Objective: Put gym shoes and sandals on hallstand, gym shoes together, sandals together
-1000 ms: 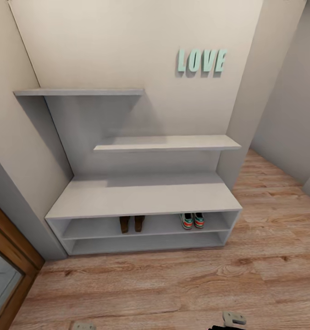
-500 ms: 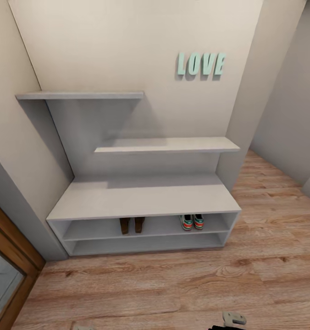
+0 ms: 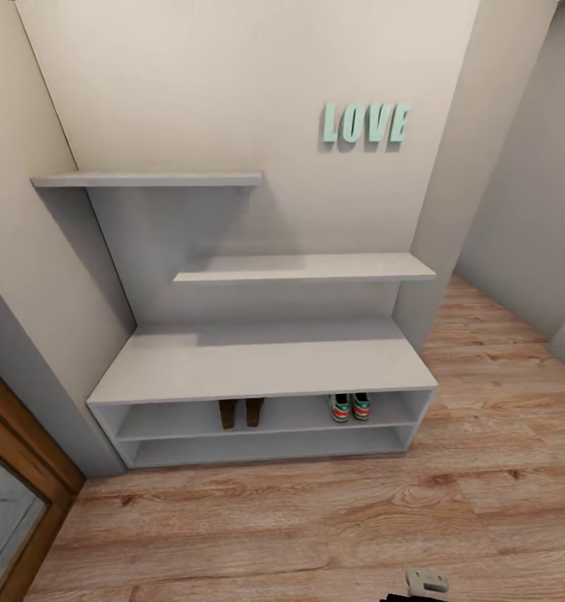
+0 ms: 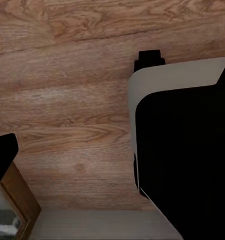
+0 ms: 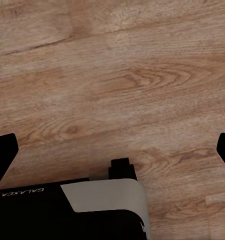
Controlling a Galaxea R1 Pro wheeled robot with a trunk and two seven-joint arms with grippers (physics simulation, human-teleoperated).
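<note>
**Shoes shelved in pairs; only a check remains**

The right tool [image 5: 115,145] is seen from its wrist camera with its two dark fingertips [image 5: 3,150] spread wide at the picture's edges and nothing but bare plank between them, so it is released and empty. Part of the right arm is glimpsed at the lower edge of the head view. The left tool [image 4: 0,157] is shown by one dark fingertip only; its state cannot be told, though nothing is seen held against it. Both tools are hung low over the corridor floor [image 3: 316,527], well apart from the hallstand [image 3: 257,364].

Ahead of the tools, in the upper shelf slot under the worktop, the two sandals [image 3: 239,412] are stood next to each other with a clear gap between them, heels outward. Further toward the right tool's side in the same slot, the two gym shoes [image 3: 350,407] are set side by side. No footwear is seen on the visible planks.

The placing step is judged finished. The next move, if any, calls only for confirmation that each pair is seated fully on the shelf.
</note>
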